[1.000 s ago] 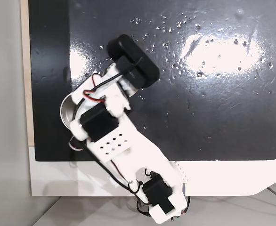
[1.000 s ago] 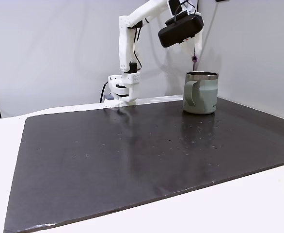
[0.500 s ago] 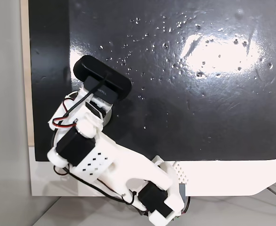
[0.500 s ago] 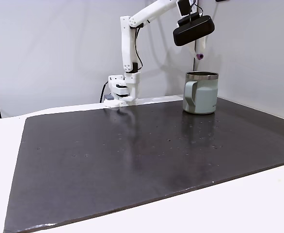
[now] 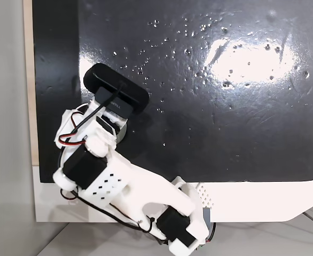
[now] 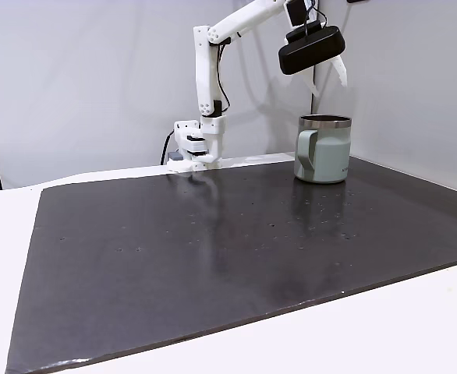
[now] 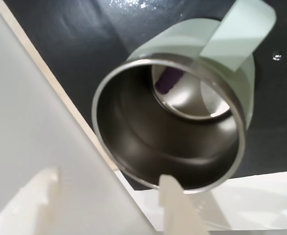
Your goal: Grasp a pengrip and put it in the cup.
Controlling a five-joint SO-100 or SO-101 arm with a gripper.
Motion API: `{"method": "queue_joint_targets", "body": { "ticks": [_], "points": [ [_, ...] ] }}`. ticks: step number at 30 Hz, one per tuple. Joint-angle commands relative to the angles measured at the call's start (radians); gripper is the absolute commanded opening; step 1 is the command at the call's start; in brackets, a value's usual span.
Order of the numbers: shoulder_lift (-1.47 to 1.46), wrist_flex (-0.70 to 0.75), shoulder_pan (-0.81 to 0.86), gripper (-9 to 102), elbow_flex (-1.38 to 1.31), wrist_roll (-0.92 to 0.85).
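1. Far left of the wrist view is just the pale wall and a blurry white finger (image 7: 33, 200) at about 7 o'clock. A second finger pokes up at 6 o'clock, well apart from the first, so the gripper (image 7: 104, 205) is spread wide and holding nothing.
2. Moving right, the cup (image 7: 169, 122) sits dead centre in the wrist view with its mouth facing the camera. The pengrip (image 7: 167, 80) is inside it — a small purple blur low in the steel interior, around 12 o'clock from the fingertips. It's too smeared to call its long axis.
3. Furthest right is the cup's pale handle (image 7: 237, 29) at roughly 2 o'clock.
4. In the side fixed view the gripper (image 6: 327, 76) hangs above the cup (image 6: 323, 149), not touching the rim — so the drop looks done, and I'd guess backing straight up is the next move.
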Motion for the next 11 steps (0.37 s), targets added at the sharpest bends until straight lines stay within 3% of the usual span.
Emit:
{"method": "queue_joint_targets", "body": {
  "ticks": [1, 11],
  "points": [
    [0.052, -0.009, 0.003, 25, 0.008, 0.006],
    [0.087, -0.029, 0.017, 24, 0.057, -0.008]
  ]
}}
